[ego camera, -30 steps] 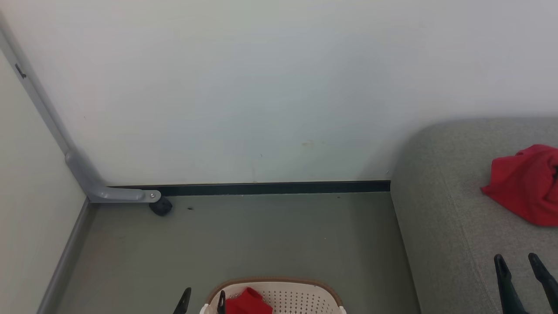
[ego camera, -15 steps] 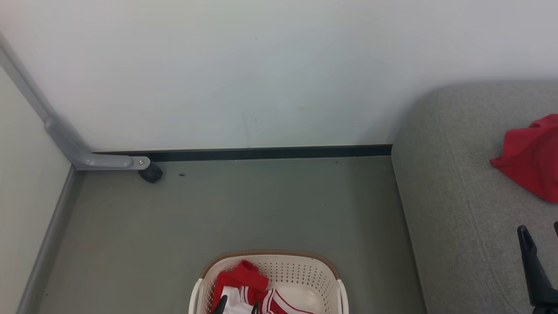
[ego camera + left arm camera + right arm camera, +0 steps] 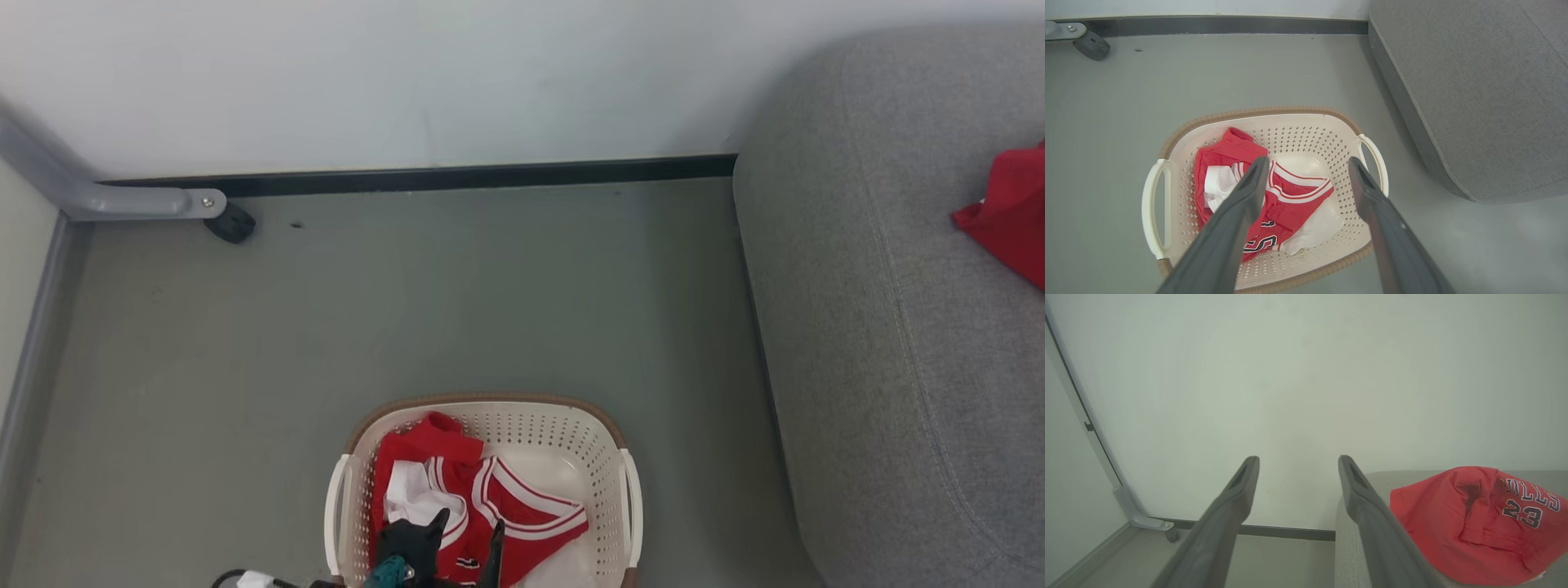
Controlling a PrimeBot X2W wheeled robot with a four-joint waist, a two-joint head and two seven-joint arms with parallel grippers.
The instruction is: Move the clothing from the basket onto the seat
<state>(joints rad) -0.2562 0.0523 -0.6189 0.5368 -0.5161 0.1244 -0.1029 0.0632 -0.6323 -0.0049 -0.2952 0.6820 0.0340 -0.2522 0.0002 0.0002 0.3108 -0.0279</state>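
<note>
**Task partly done.** One red garment (image 3: 1474, 522) lies crumpled on the grey seat (image 3: 882, 343), with the number 23 showing. The rest of the clothing (image 3: 1265, 200) lies in the basket (image 3: 1257, 113), which stands on the floor (image 3: 408, 310) near the seat. This clothing is red cloth with white stripe trim, a white panel and dark lettering, bunched toward one side of the basket. I hold my left gripper (image 3: 1307, 163) above it, fingers spread wide and empty. My right gripper (image 3: 1298, 461) hangs beside the seat, likewise spread and empty. I judge that at least one more lift is left.
</note>
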